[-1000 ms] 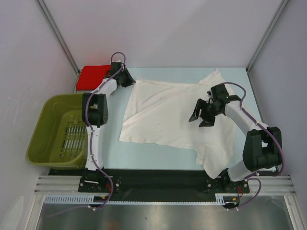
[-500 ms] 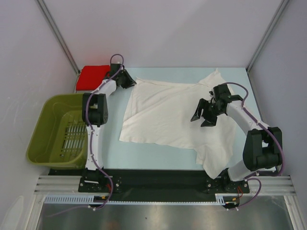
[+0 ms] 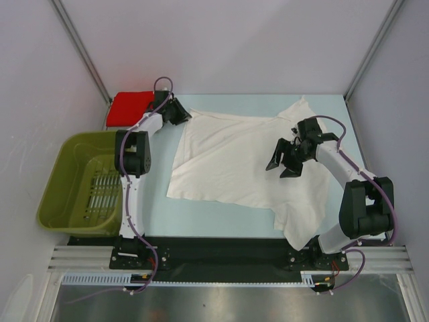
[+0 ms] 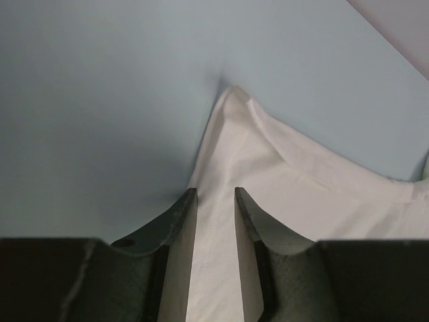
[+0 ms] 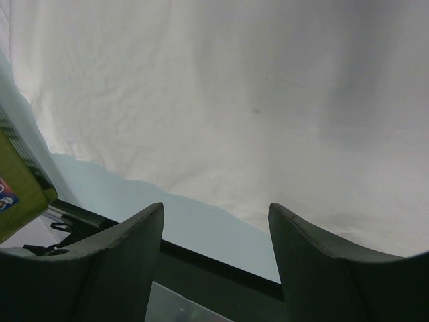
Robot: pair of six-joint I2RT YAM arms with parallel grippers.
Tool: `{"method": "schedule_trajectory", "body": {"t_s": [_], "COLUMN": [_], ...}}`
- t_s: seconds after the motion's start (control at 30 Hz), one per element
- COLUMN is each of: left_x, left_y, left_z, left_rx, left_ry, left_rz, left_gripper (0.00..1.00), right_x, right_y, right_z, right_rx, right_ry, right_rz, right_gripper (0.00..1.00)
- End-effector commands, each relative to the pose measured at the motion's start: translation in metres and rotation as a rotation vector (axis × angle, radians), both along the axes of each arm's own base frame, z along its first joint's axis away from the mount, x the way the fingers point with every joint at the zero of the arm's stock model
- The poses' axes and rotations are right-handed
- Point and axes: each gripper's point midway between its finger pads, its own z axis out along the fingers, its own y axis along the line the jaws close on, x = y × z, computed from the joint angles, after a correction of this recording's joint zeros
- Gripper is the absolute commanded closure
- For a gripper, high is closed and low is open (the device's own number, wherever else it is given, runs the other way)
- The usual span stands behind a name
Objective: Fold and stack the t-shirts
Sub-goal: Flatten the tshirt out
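White t-shirt (image 3: 224, 157), red t-shirt (image 3: 129, 106), olive basket (image 3: 62, 171)

**Top external:** fixed, high above and behind left arm (image 3: 131, 194) and right arm (image 3: 338, 164); looks down and forward; far; takes in the whole surface (image 3: 154, 208).
**Left wrist:** behind left hand (image 4: 214, 194); low, close, facing a corner of the white t-shirt (image 4: 288, 181).
**Right wrist:** behind right hand (image 5: 214, 208); raised, looking down on the cloth.
**Shared:** white t-shirt and surface in all three; basket (image 5: 23, 171) rim in top and right wrist.
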Motion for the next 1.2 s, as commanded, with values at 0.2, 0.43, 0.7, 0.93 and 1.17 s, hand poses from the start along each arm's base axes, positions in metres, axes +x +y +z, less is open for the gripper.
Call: {"method": "schedule_trajectory", "body": {"t_s": [0.2, 0.43, 0.7, 0.93, 1.17], "left_x": [-0.008, -0.01, -0.011, -0.009, 0.003], "left_y": [0.013, 0.016, 0.002, -0.005, 0.0], "left_z": [0.003, 0.0, -0.007, -0.006, 0.015], "left_rx": [0.066, 0.092, 0.121, 0.245, 0.285], "left_ry": [-0.001, 0.005, 0.019, 0.023, -0.023], "left_rz": [0.029, 0.027, -0.004, -0.005, 0.014], "left_gripper": [0.65, 0.68, 0.73, 0.87, 1.0], "right_x": [0.005, 0.005, 0.004, 0.006, 0.003], "right_y": [0.002, 0.003, 0.004, 0.005, 0.003], "right_z": [0.007, 0.005, 0.001, 0.0, -0.001], "right_rx": [0.019, 0.026, 0.033, 0.038, 0.029], "right_ry": [-0.022, -0.016, -0.005, -0.001, 0.011], "right_rz": [0.007, 0.003, 0.0, -0.002, 0.002], "right_gripper": [0.3, 0.3, 0.3, 0.3, 0.3]}}
